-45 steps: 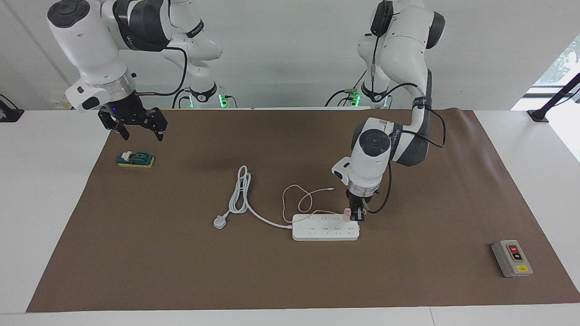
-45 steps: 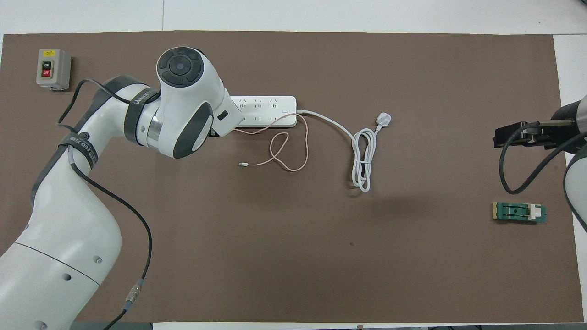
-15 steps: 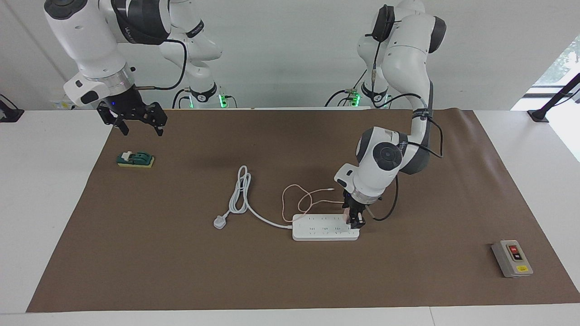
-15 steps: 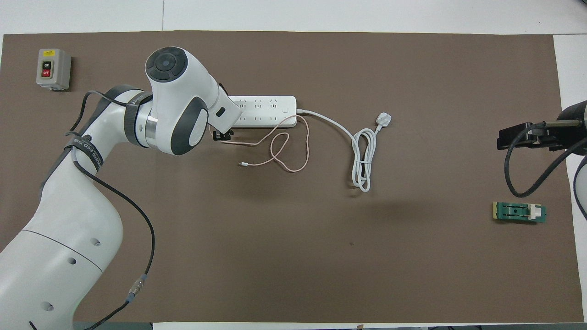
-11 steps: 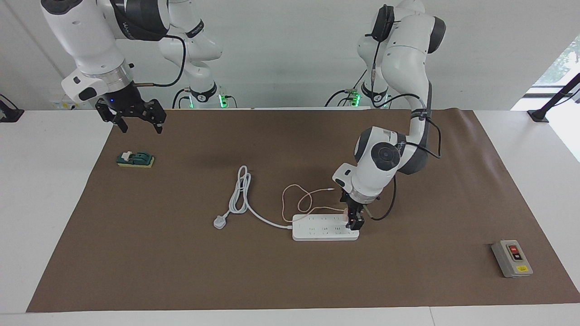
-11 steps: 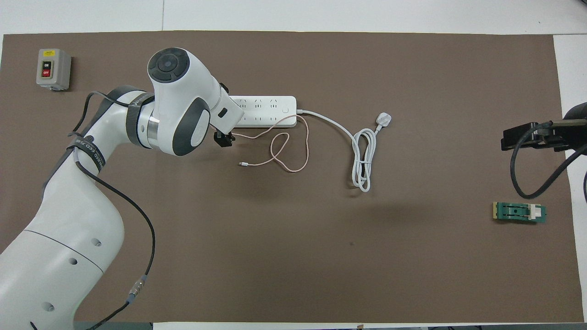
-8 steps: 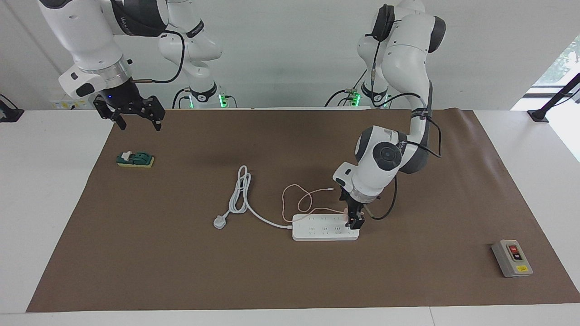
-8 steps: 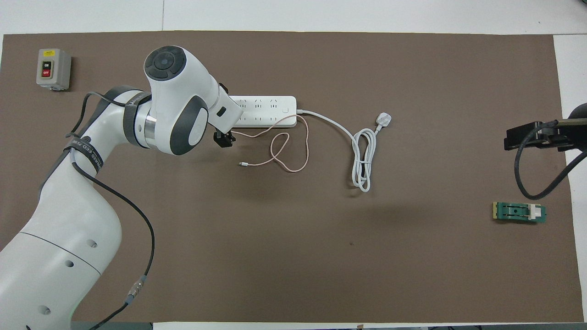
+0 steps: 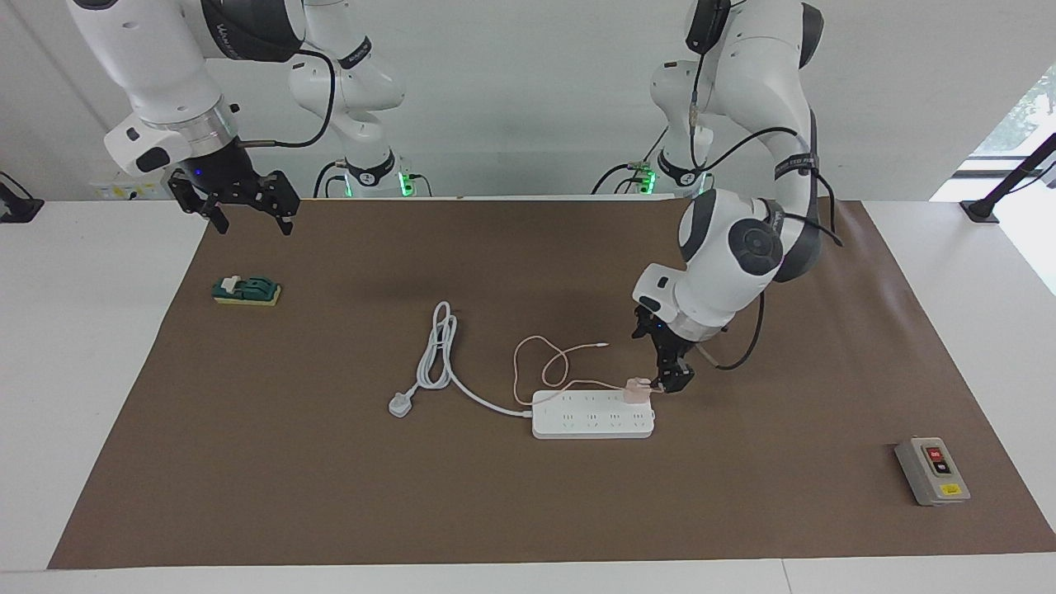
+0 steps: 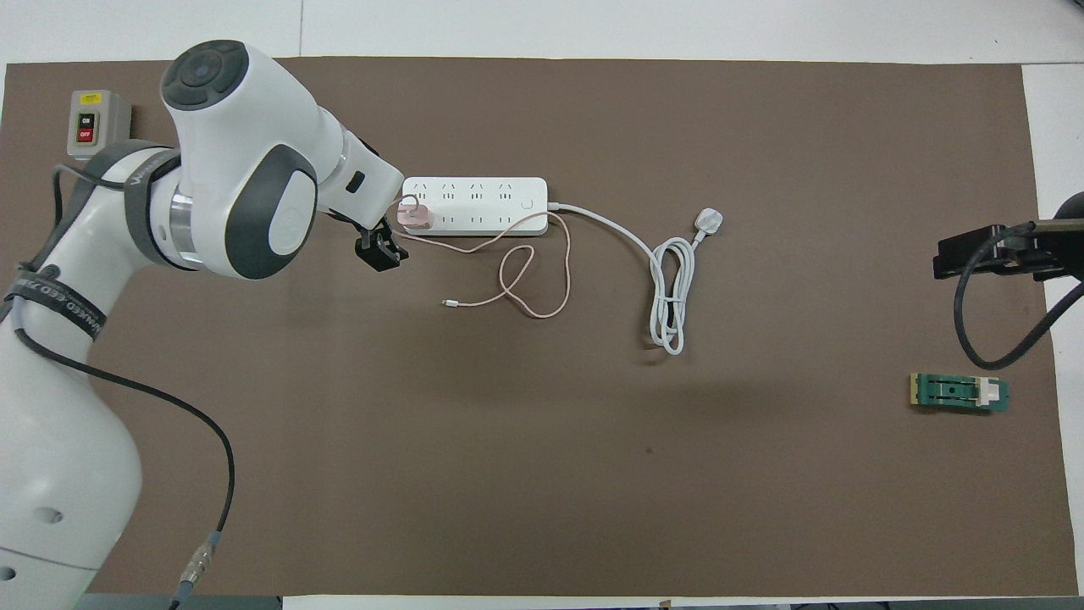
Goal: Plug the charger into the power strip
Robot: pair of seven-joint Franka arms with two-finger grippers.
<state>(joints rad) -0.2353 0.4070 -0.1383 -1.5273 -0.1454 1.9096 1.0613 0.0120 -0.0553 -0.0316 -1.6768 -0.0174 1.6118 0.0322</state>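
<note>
The white power strip (image 9: 592,421) (image 10: 487,193) lies mid-mat. The small pink charger (image 9: 637,389) (image 10: 416,217) stands upright in the strip's end socket, in the row nearer to the robots, at the left arm's end. Its thin pink cable (image 9: 536,363) (image 10: 529,284) loops on the mat nearer to the robots. My left gripper (image 9: 675,381) (image 10: 378,252) hangs open just beside the charger, off the strip's end, holding nothing. My right gripper (image 9: 247,221) (image 10: 974,251) waits open, high over the mat's edge at the right arm's end.
The strip's thick white cord (image 9: 437,351) (image 10: 669,296) coils toward the right arm's end and ends in a grey-white three-pin plug (image 9: 400,406) (image 10: 709,221). A green block (image 9: 247,290) (image 10: 959,393) lies below the right gripper. A grey switch box (image 9: 932,470) (image 10: 99,127) sits at the left arm's end.
My left gripper has let go of the charger and drawn back off the strip's end; the charger stays standing in the socket. The right gripper has risen slightly.
</note>
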